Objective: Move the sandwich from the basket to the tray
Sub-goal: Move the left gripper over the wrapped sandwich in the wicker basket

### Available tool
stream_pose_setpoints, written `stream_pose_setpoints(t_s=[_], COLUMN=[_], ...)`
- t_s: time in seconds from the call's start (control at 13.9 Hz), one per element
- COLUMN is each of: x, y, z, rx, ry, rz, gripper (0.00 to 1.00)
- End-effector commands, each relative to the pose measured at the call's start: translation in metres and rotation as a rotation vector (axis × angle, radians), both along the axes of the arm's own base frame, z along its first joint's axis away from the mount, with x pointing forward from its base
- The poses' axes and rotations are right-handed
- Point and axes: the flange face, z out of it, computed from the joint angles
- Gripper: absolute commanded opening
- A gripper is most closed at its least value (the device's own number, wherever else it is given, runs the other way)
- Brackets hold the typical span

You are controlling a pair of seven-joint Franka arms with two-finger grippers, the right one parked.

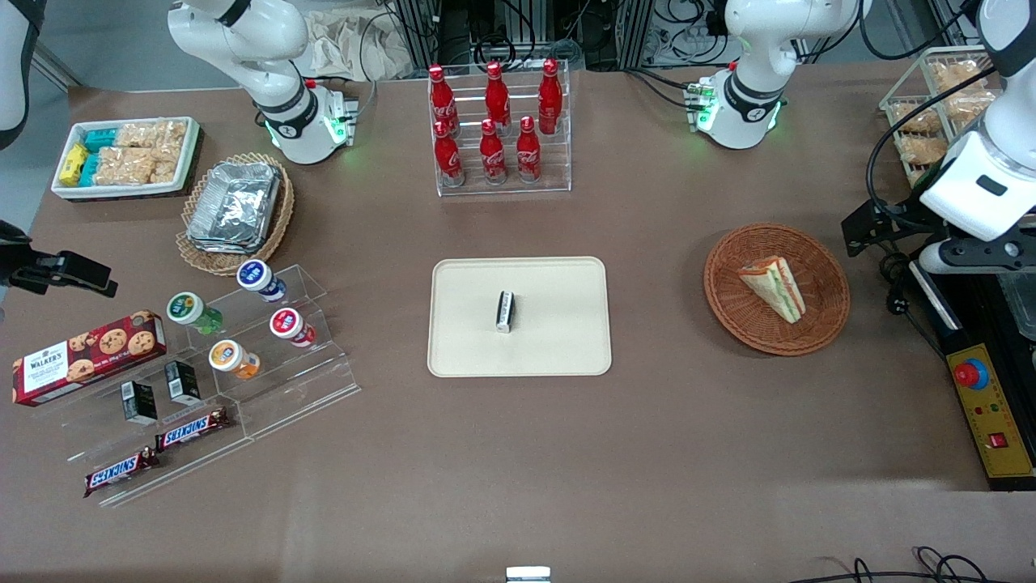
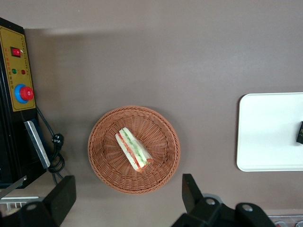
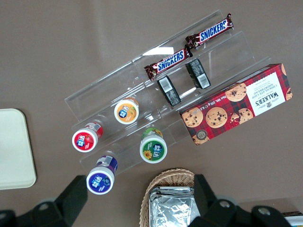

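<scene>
Brown table (matte, evenly lit) before cabling racks.

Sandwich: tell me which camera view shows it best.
The left wrist view: it looks straight down on the sandwich in the basket, filling layers plain, with the open gripper high above. The front view shows it smaller and slanted. The right wrist view does not show it.

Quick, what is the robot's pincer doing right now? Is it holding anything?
Left arm's pincer: open and holding nothing, up above the round reddish-brown wicker basket, where the triangular pale-bread sandwich lies.
</scene>
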Motion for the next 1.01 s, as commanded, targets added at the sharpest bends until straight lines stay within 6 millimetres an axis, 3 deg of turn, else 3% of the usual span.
stream_pose_setpoints(t_s=[0.0, 0.29, 0.36, 0.5, 0.65, 0.79, 0.94], x=[0.003, 0.005, 0.003, 0.003, 0.003, -0.01, -0.036], y=[0.005, 0.017, 0.017, 0.022, 0.022, 0.021, 0.02], z=[0.007, -0.018, -0.036, -0.051, -0.069, -0.092, -0.126], rx=[0.002, 0.007, -0.004, -0.006, 0.007, 0.009, -0.007], ry=[-0.009, 0.046, 0.078, 0.097, 0.103, 0.079, 0.008], rz=[0.019, 0.127, 0.238, 0.534, 0.712, 0.767, 0.765], gripper=[0.99, 0.99, 0.99, 0.99, 0.99, 0.99, 0.99])
